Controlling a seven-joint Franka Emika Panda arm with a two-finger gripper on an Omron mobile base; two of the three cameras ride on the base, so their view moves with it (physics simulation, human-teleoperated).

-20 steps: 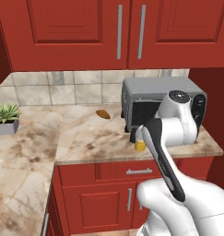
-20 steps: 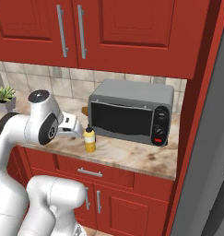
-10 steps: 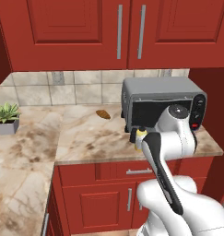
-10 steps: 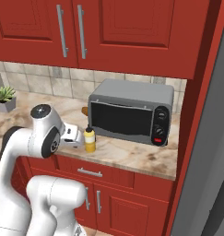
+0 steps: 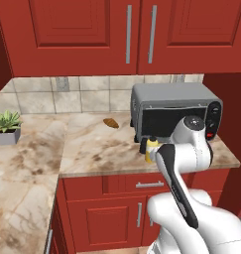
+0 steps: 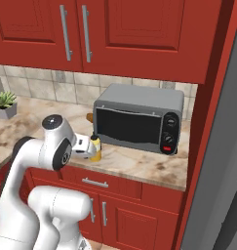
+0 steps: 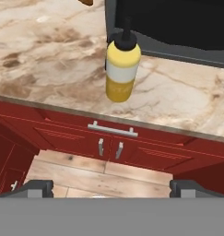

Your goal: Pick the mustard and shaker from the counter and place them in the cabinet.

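Still empty, the two-finger gripper (image 7: 111, 186) gaped before the yellow squeeze-bottle mustard (image 7: 122, 68) by the grey toaster oven (image 7: 178, 23); a careless approach could topple it.

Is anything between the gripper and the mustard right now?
Nothing visible. The open gripper looks straight at the mustard near the counter edge; the toaster oven stands behind it.

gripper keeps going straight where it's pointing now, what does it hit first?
Most likely the mustard: it stands upright on the counter, centred ahead of the open gripper. Depth is unclear, so it may pass low, toward the counter's edge.
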